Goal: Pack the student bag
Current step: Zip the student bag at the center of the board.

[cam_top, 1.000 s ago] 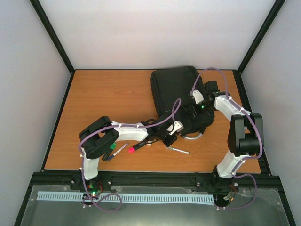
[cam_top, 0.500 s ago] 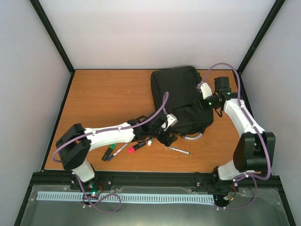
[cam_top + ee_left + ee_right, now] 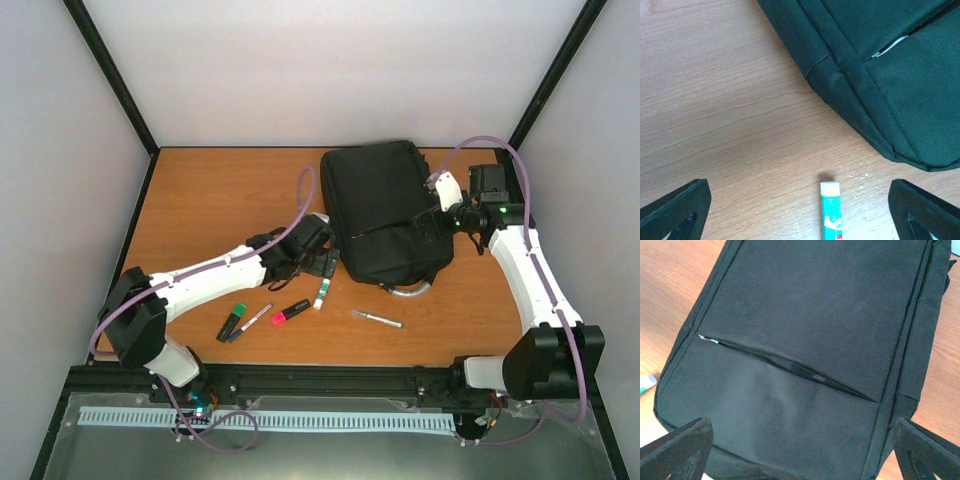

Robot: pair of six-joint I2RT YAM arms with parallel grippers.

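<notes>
Pulled both grippers back off the bag (image 3: 385, 200) since a second ago: left gripper (image 3: 326, 266) drawn out to just beside the near-left corner, right gripper (image 3: 442, 212) swung up to the right edge. Let the bag's near end settle flat. Jaws on both sides now spread wide, holding nothing.

Lies flat on the right half of the table (image 3: 220, 200), front pocket up. Runs far-to-near along its long axis, slanting a little rightward at the near end. Points its grey handle (image 3: 412, 291) toward the near edge, so top end closest and bottom end farthest.

Looks barely begun as packing goes. Out on the bare wood, in a loose row by the near end: green marker (image 3: 233, 322), thin pen (image 3: 256, 319), red marker (image 3: 290, 311), white marker (image 3: 321, 293), silver pen (image 3: 377, 319). White marker just beside the near-left corner, its tip showing between the left fingers in the wrist view.

Shows the zip (image 3: 790, 367) as a dark line, gaping only narrowly. Cannot tell whether anything sits inside. Left to do, by the look of it: open the pocket wider, load the five items, zip up.
</notes>
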